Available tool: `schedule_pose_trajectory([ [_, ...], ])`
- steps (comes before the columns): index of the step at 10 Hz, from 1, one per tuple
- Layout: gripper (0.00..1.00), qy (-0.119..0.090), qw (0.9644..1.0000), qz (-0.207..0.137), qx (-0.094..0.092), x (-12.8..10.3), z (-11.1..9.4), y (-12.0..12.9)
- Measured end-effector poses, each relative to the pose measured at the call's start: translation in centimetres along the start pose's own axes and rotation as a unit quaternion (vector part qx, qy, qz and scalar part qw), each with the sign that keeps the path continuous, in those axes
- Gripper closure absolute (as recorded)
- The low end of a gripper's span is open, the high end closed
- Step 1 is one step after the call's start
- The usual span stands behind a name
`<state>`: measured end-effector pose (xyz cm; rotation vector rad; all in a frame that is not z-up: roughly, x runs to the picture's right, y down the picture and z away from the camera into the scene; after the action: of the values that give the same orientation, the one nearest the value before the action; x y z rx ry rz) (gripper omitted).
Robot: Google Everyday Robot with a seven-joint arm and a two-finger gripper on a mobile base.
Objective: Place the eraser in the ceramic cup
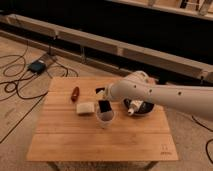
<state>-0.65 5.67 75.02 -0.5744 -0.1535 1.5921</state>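
Observation:
The white ceramic cup [105, 120] stands upright near the middle of the wooden table [100, 142]. The black eraser [105, 106] stands on end in the cup's mouth, its lower part inside the rim. My gripper [101, 95] is around the eraser's middle, right above the cup, at the end of the pale arm [155, 95] that reaches in from the right. The contact between the gripper and the eraser is hidden.
A pale beige block [85, 108] lies just left of the cup. A reddish-brown oblong object [75, 93] lies farther left. A dark bowl [142, 111] with a white bottle [132, 109] sits right of the cup, under the arm. Cables [15, 80] run over the floor at left.

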Motion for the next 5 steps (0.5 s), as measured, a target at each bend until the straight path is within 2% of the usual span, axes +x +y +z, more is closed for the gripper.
schedule_pose_trajectory([
  [5,0.29,-0.004,1.0000,0.001,-0.002,0.17,-0.01,0.00],
])
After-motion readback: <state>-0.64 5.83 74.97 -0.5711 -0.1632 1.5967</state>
